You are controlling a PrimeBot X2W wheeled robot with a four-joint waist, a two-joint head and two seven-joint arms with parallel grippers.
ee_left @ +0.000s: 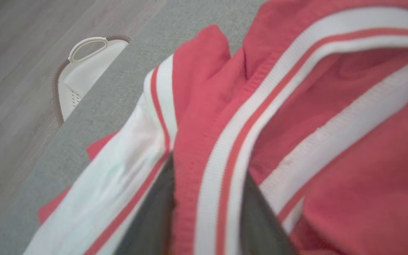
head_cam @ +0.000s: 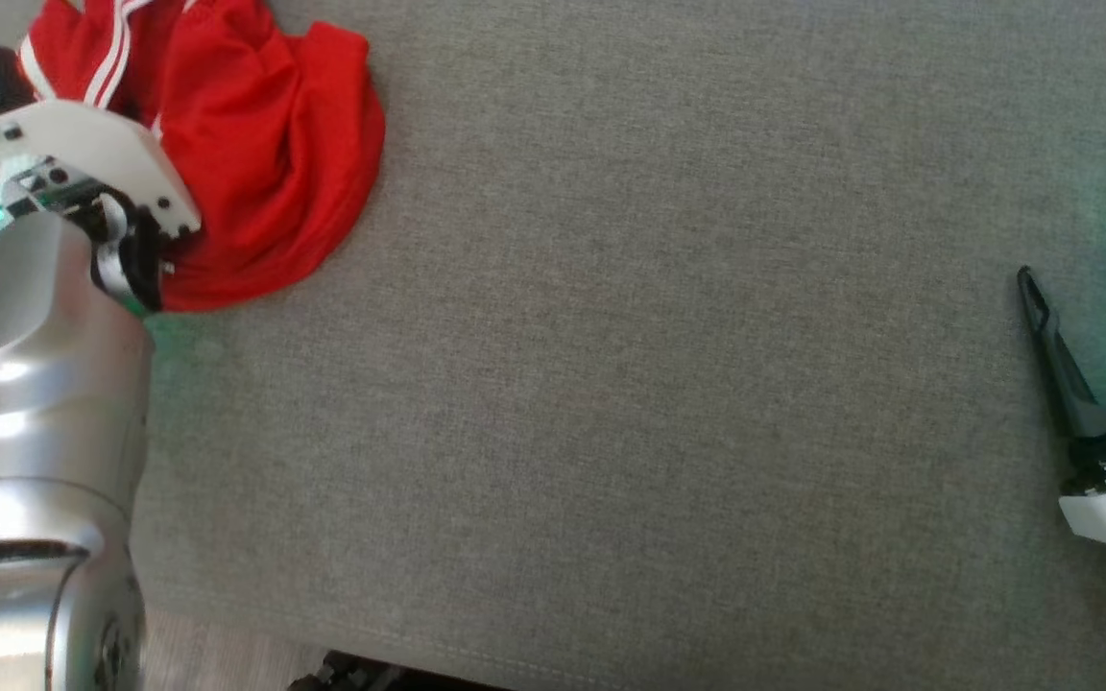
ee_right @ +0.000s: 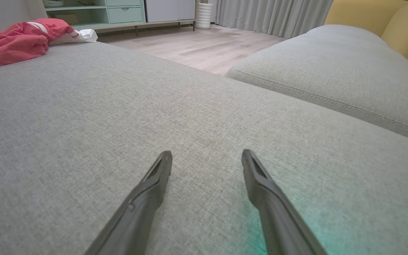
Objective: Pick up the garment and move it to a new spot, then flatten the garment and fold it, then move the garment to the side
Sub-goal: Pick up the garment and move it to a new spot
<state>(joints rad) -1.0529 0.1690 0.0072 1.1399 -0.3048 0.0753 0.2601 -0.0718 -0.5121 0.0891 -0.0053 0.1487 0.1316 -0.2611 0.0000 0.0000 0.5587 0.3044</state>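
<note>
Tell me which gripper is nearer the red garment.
Left. The left gripper is in the red garment, a striped band between its fingers; whether it grips yet is unclear. The right gripper, open, is far to the right over the bare grey cushion.

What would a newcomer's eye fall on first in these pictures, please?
The crumpled red garment with white stripes, at the far left of the grey cushion, stands out first. The left gripper is down in it, its fingers on either side of a striped fold. The right gripper is open over bare cushion at the right.
</note>
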